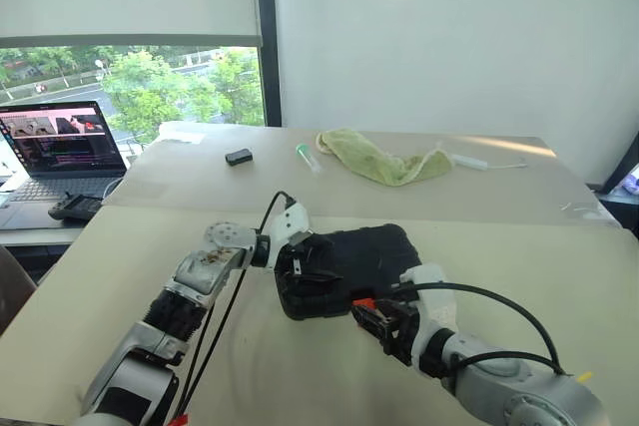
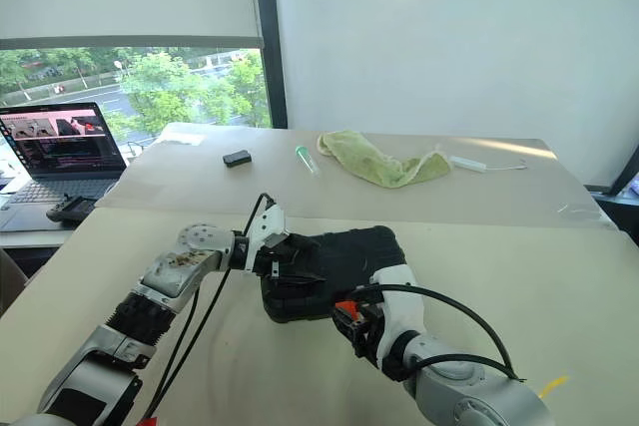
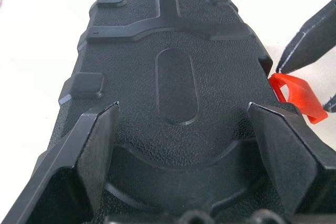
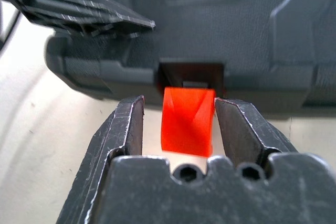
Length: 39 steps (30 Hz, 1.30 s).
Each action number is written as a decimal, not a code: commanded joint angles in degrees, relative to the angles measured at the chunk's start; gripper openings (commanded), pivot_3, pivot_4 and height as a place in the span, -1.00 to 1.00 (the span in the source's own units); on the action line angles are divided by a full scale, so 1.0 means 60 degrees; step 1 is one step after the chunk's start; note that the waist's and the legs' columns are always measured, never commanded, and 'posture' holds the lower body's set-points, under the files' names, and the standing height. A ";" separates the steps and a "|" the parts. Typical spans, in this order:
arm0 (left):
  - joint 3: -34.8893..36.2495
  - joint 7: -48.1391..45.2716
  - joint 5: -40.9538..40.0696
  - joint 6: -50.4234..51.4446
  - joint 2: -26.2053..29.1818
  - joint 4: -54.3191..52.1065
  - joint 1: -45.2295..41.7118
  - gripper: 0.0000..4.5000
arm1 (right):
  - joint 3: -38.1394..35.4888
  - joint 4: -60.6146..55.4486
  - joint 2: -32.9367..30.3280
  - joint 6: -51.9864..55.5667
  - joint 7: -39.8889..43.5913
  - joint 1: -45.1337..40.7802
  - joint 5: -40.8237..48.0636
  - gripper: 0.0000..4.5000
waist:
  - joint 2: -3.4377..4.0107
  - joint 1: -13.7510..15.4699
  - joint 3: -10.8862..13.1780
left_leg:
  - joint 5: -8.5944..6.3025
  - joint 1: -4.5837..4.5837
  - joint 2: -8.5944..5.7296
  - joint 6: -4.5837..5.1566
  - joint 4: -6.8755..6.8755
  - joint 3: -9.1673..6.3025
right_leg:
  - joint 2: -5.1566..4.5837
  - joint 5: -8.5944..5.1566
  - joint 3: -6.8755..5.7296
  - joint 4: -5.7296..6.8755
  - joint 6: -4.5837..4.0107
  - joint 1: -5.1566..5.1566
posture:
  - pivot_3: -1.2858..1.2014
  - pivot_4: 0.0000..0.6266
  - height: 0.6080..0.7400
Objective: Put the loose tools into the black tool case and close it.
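The black tool case (image 1: 364, 246) lies shut on the near table, lid side up. The loose tools are out of view. My left gripper (image 1: 300, 268) is open at the case's left end, its two fingers (image 3: 94, 145) spread wide over the lid (image 3: 176, 77). At the case's front edge, my right gripper (image 1: 377, 321) is open, one finger on either side of the orange latch (image 4: 186, 121). That latch sticks out from its recess in the case wall (image 4: 252, 82). The left wrist view has the latch (image 3: 296, 95) beside the right gripper's fingertips (image 3: 310, 40).
On the far table lie a small black box (image 1: 239, 157), a green-capped tube (image 1: 307, 156), a green cloth (image 1: 384, 162) and a white cabled item (image 1: 479, 162). An open laptop (image 1: 60, 147) and a black controller (image 1: 75, 209) stand at the far left.
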 commanded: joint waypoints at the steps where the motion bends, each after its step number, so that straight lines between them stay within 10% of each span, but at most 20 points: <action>1: -0.0245 -0.0017 0.0403 0.0177 -0.0042 0.0302 0.0375 0.88 | 0.0238 -0.0221 -0.0132 0.0076 -0.0392 -0.0057 -0.0100 0.12 | 0.0000 -0.0001 -0.0002 | 0.0000 0.0001 0.0000 0.0000 0.0000 0.0000 | 0.0002 0.0000 0.0000 0.0002 0.0000 0.0000 | 0.03 -0.52 1.00; 31: -0.0094 0.0050 0.0583 0.0643 -0.0032 -0.0351 0.0566 0.88 | 0.0931 0.0400 0.0157 0.0076 -0.1481 0.0031 -0.0007 0.12 | 0.0001 -0.0067 -0.0005 | -0.0002 -0.0003 0.0003 0.0002 -0.0009 -0.0002 | 0.0002 -0.0004 0.0000 -0.0007 0.0006 -0.0005 | 0.03 -0.52 1.00; 39: -0.0098 0.0085 0.0583 0.0734 -0.0030 -0.0433 0.0595 0.93 | 0.0947 0.0397 0.0118 0.0076 -0.1422 -0.0069 0.0010 -0.47 | 0.0001 -0.0072 -0.0005 | -0.0002 -0.0004 0.0003 0.0004 -0.0009 -0.0003 | 0.0001 -0.0005 -0.0001 -0.0008 0.0007 -0.0005 | 0.03 -0.52 1.00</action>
